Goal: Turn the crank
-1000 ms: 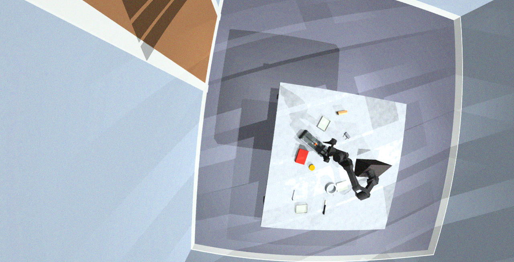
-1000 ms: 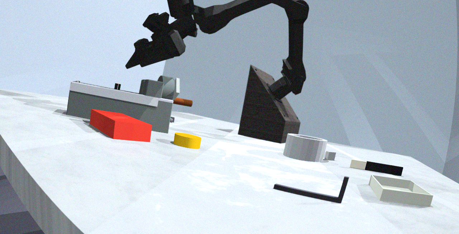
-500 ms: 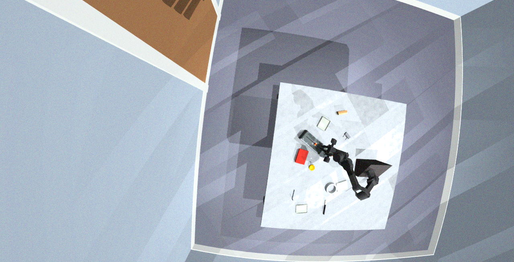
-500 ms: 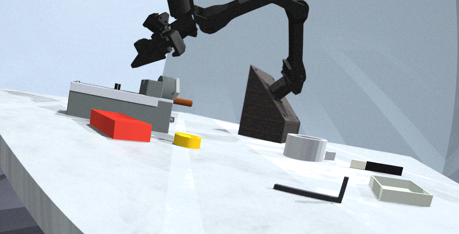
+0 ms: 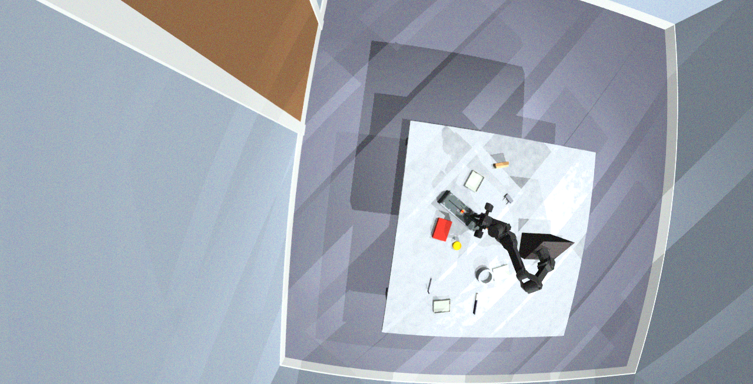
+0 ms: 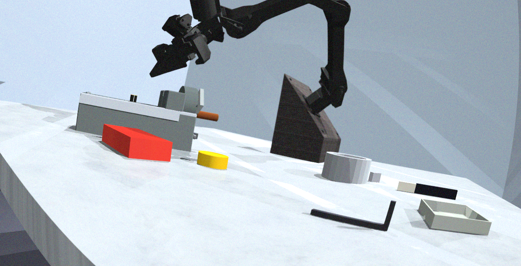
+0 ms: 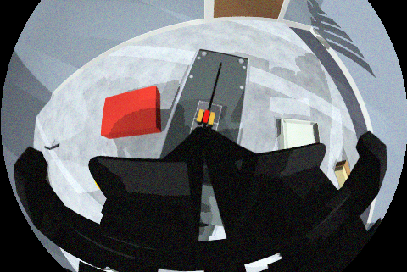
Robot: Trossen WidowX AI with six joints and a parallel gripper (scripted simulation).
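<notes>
The grey crank machine (image 5: 449, 201) (image 6: 94, 118) (image 7: 231, 78) stands on the table. In the wrist view its red pointer (image 7: 206, 116) sits between two brass marks (image 7: 200, 116) (image 7: 211, 118) and looks about level with them; a small offset is hard to judge. The orange-brown crank handle (image 6: 208, 115) sticks out at the machine's near end, low beside the grey disc (image 6: 191, 97). My gripper (image 6: 151, 75) (image 7: 203, 132) is shut and empty, raised well above the machine's top and clear of the handle. In the wrist view its fingers hide the crank end.
A red block (image 5: 441, 229) (image 6: 151, 148) (image 7: 131, 113) and a yellow disc (image 5: 456, 245) (image 6: 212, 160) lie beside the machine. A pale tray (image 5: 473, 181) (image 7: 300, 133) is on its other side. A grey ring-shaped cup (image 6: 344, 169), black L-shaped bar (image 6: 349, 220) and second tray (image 6: 458, 226) stand farther off.
</notes>
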